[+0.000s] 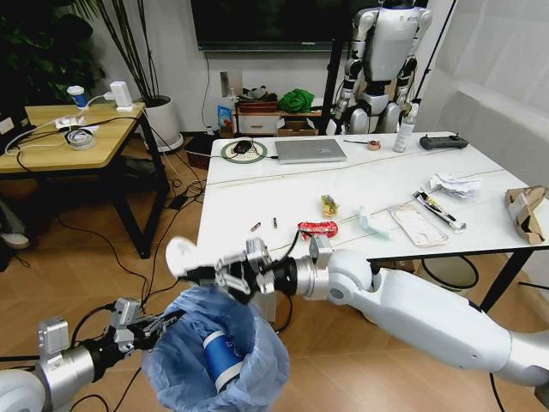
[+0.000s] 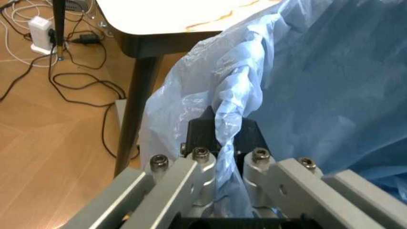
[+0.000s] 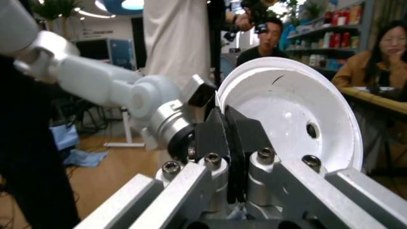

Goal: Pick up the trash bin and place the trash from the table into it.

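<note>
The trash bin (image 1: pixel 214 356), lined with a crinkled light-blue bag (image 2: pixel 305 86), hangs low in front of the table (image 1: pixel 257 202). My left gripper (image 1: pixel 159 324) is shut on its rim, and its fingertips (image 2: pixel 202 134) pinch a fold of the bag. A blue-banded paper cup (image 1: pixel 221 359) lies inside the bin. Just above the bin's opening, my right gripper (image 1: pixel 210 275) is shut on the edge of a white lid (image 1: pixel 182 256), seen close up as a round lid (image 3: pixel 289 109). On the table lie a red wrapper (image 1: pixel 317 227), a yellow wrapper (image 1: pixel 329 204), a pale-blue mask (image 1: pixel 373 221), crumpled paper (image 1: pixel 455 184) and a torn cardboard box (image 1: pixel 525 211).
A grey laptop (image 1: pixel 309 150), a spray bottle (image 1: pixel 403 129) and a black controller (image 1: pixel 443 142) sit at the table's far side. A light-wood table (image 1: pixel 69 142) stands to the left, with cables across the floor (image 1: pixel 94 249). A white humanoid robot (image 1: pixel 382 60) stands behind.
</note>
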Motion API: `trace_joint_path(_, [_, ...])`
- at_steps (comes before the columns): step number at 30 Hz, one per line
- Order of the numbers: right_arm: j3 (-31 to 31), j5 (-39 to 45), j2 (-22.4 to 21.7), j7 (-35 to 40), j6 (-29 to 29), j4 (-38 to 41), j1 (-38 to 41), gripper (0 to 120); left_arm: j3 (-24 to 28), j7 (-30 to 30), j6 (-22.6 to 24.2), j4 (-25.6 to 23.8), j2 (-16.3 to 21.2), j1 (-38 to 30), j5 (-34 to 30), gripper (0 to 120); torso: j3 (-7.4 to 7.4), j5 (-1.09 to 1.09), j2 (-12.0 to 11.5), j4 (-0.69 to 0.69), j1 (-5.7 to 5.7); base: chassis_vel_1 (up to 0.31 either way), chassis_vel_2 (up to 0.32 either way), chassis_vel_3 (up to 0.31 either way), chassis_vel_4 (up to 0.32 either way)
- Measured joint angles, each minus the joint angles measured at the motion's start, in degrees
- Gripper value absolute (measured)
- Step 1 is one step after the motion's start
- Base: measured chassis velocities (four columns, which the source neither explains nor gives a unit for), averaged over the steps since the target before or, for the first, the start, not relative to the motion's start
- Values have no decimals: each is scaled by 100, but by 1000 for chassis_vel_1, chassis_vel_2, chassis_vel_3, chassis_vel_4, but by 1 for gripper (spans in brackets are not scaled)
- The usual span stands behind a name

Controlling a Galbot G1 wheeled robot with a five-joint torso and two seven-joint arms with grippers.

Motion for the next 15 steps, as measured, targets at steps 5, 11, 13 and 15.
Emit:
trace_joint_path(5, [31, -198, -92, -440, 30, -42, -115, 0, 0, -26, 7, -16, 0, -20, -20, 0, 0, 0, 0, 0, 0, 0, 0, 0, 0])
trace_joint_path(11, [176, -510, -171, -799, 117, -115, -330, 4, -56, -59, 22, -60, 20, 12, -50, 0, 0, 0, 0, 0, 0, 0, 0, 0, 0])
trace_joint_path(13, [251, -578, -183, -886, 92, -122, -391, 12, -94, -78, 25, -73, 32, 23, -61, 0, 0, 0, 0, 0, 0, 0, 0, 0, 0])
trace_joint_path(15, [277, -599, -187, -892, 83, -122, -410, 15, -104, -87, 26, -80, 34, 26, -64, 0, 0, 0, 0, 0, 0, 0, 0, 0, 0])
